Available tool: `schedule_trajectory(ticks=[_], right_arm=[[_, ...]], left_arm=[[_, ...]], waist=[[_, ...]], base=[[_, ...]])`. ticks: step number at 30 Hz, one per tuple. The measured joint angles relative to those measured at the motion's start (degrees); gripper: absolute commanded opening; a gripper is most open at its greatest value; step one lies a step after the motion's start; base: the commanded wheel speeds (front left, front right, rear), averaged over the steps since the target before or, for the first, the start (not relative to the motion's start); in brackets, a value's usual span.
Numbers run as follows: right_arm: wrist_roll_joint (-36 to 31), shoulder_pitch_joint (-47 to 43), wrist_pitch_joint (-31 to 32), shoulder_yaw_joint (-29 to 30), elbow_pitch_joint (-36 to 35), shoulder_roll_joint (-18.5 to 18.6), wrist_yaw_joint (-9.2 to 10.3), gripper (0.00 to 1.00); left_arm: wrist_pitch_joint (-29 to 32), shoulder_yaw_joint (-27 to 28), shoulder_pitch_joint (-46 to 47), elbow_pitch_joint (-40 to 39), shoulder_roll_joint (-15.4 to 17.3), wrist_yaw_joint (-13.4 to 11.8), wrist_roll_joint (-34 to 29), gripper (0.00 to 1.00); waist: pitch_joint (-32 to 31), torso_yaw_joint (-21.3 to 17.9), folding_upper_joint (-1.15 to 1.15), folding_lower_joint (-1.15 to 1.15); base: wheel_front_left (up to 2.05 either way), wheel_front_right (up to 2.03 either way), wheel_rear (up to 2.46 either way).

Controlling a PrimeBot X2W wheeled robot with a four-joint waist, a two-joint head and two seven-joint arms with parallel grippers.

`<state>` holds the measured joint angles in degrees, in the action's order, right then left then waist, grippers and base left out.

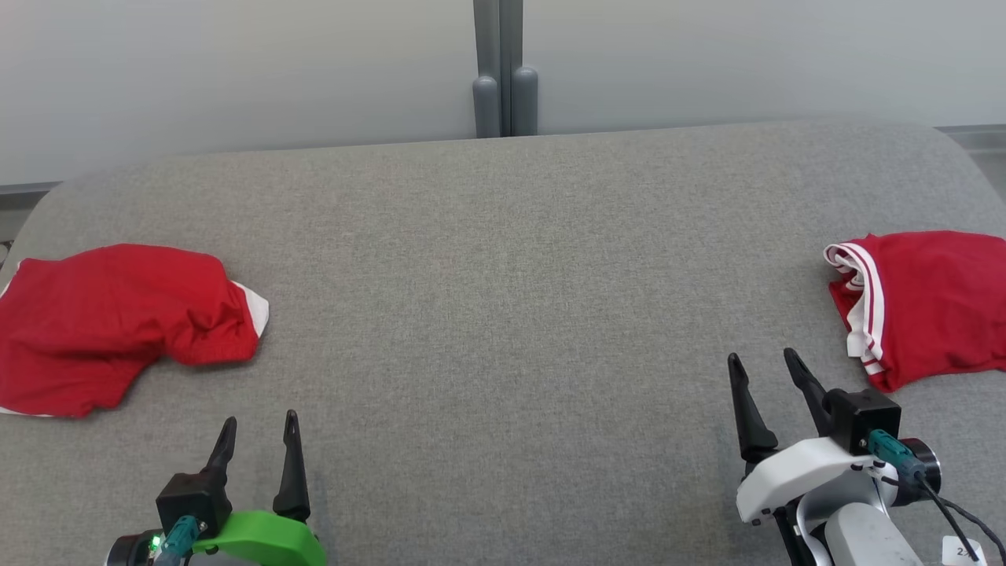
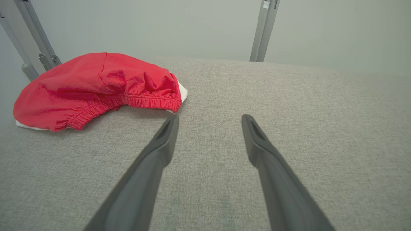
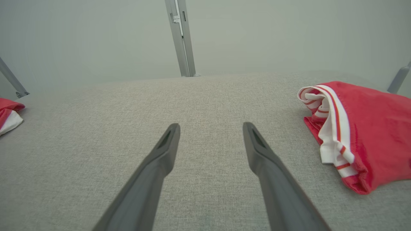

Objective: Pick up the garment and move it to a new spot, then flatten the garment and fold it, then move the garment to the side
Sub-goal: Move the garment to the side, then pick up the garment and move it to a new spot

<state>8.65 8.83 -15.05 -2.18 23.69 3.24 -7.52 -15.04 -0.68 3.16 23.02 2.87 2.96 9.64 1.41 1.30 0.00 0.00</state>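
Two red garments lie on the grey table. One crumpled red garment with a white edge and an elastic hem sits at the far left. Another red garment, with white-and-red striped trim, lies at the far right, partly cut off by the frame. My left gripper is open near the front left, just in front of the left garment, empty. On the front right, beside the striped one, my right gripper is open and empty too.
A grey post stands behind the table's far edge against a pale wall. In the left wrist view a metal frame leg rises behind the left garment. The table's corners are rounded.
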Motion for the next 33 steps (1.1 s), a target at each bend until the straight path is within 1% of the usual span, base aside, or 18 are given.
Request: schedule_trajectory(ticks=[12, 23, 28, 33], right_arm=[[-0.8, -2.1, 0.0, -1.1, -2.9, -0.3, 0.00, 1.00], [-0.4, -2.3, 0.0, -2.2, -3.4, -0.3, 0.00, 1.00], [-0.1, -2.4, 0.0, -2.5, -4.0, -0.3, 0.00, 1.00], [-0.9, -2.2, 0.0, -3.3, -4.6, -0.3, 0.00, 1.00]], left_arm=[[0.0, -0.4, -1.2, -0.3, 0.0, -0.5, 1.0, 1.00], [0.0, -0.9, -1.4, -0.4, 0.0, -0.8, 1.4, 1.00], [0.0, -0.8, -1.3, -0.5, 0.0, -1.2, 1.6, 1.00], [0.0, -0.6, -0.7, -0.4, -0.1, -1.7, 2.4, 1.00]], waist=[[-1.5, -0.5, 0.00, 0.00], [-1.2, -0.7, 0.00, 0.00], [-0.6, 0.5, 0.00, 0.00], [0.4, 3.3, 0.00, 0.00]], base=[[0.00, 0.00, 0.00], [0.00, 0.00, 0.00], [0.00, 0.00, 0.00], [0.00, 0.00, 0.00]])
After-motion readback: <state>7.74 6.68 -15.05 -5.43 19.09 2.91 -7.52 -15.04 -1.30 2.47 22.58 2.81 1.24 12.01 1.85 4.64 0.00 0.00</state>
